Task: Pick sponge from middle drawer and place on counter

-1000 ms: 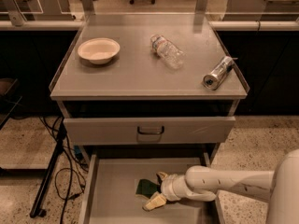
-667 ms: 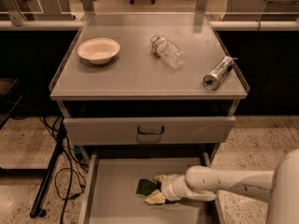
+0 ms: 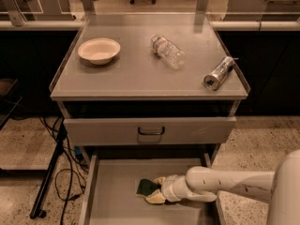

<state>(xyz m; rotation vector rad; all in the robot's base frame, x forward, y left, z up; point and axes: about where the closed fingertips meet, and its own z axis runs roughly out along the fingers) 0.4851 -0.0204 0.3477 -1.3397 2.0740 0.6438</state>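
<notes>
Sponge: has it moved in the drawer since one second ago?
No. The sponge lies at the same spot on the middle drawer floor, below the upper drawer's handle, with the gripper at its right edge.

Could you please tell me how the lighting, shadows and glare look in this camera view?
In the camera view, warm light falls evenly on the counter, with a faint sheen near its far edge. In the same view, the gap beneath the counter lies in deep shadow. The middle drawer sits dimmer, and there the pale tool is at the dark green sponge.
</notes>
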